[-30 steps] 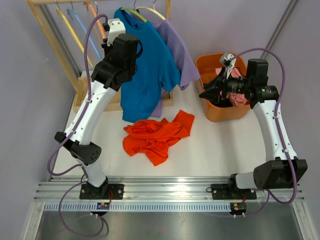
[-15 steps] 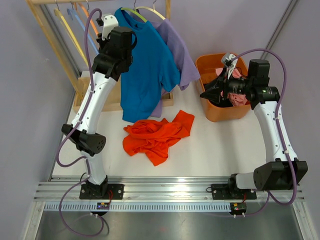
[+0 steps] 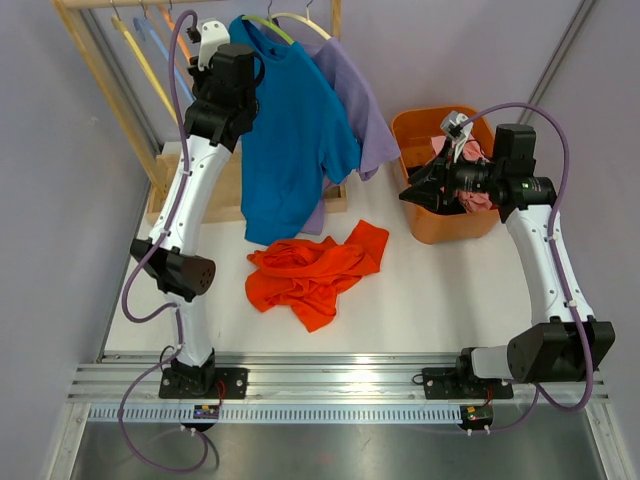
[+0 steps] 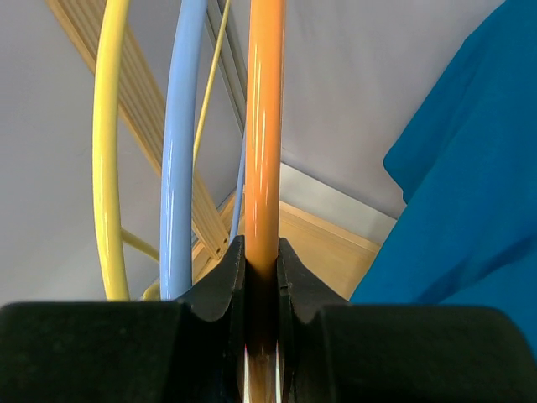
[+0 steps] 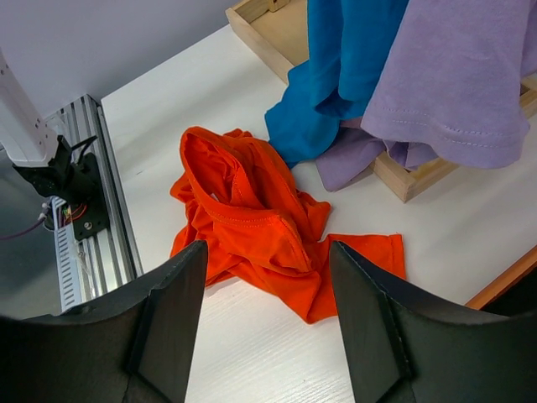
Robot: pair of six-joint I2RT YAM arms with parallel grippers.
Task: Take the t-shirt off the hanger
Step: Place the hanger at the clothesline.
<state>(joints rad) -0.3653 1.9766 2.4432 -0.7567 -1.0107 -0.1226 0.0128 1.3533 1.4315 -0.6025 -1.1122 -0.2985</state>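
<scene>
Left claw (image 4: 261, 252) clamped on the orange hanger (image 4: 265, 126), whose rod runs straight up from between the jaws, beside the blue hanger (image 4: 183, 143) and the yellow hanger (image 4: 107, 143). Orange t-shirt (image 3: 315, 270) crumpled on the worktop (image 3: 440, 300), long axis left-right, well apart from that claw. Right claw (image 5: 267, 252) spread wide, holding nothing, aimed at the t-shirt.

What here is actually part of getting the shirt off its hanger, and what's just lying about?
Part of the job, as it looks:
- orange hanger, clamped in the left fingers
- orange t-shirt, crumpled on the table

Just about:
- blue t-shirt and purple t-shirt, both hanging
- orange bin of clothes
- bare yellow hanger and blue hanger
- right fingers, open and empty
</scene>
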